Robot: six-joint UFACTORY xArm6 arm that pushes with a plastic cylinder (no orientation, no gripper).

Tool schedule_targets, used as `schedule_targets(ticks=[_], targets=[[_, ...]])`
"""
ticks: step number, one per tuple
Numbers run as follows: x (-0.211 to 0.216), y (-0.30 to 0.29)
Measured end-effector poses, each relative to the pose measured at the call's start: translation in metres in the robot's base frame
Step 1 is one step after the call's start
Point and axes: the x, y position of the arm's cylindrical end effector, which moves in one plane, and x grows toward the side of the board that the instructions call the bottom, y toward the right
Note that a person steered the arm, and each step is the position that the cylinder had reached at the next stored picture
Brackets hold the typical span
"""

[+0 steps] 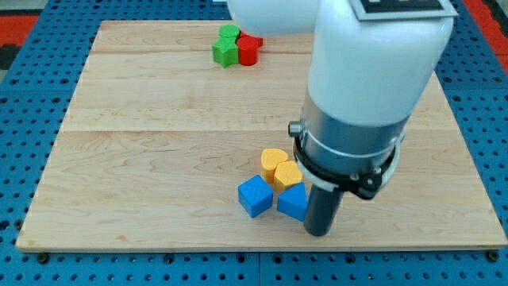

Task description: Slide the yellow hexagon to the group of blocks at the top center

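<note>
Low right: my tip (318,232) touching blue block (293,202); yellow hexagon (287,175) adjacent; no hand, bare rod.

Blue cube (255,196) beside a half-hidden blue block (293,202); rounded yellow block (273,161), perhaps heart-shaped; wooden board (159,127).

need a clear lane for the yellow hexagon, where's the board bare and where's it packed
Bare: the left third of the wooden board, and the middle band between the green blocks with the red block at top and the lower cluster. Crowded: yellow hexagon, yellow block and two blue blocks touch, my tip at their right.
</note>
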Motion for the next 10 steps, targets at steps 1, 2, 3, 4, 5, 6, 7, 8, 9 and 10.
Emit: schedule_targets(ticks=[1,2,3,4,5,6,7,8,9,10], targets=[[-0.035,0.000],[-0.053,0.000],[-0.054,0.008],[-0.048,0.011],[-0.038,0.013],[-0.030,0.017],[0.005,0.033],[0.004,0.004],[-0.024,-0.026],[-0.054,-0.031]])
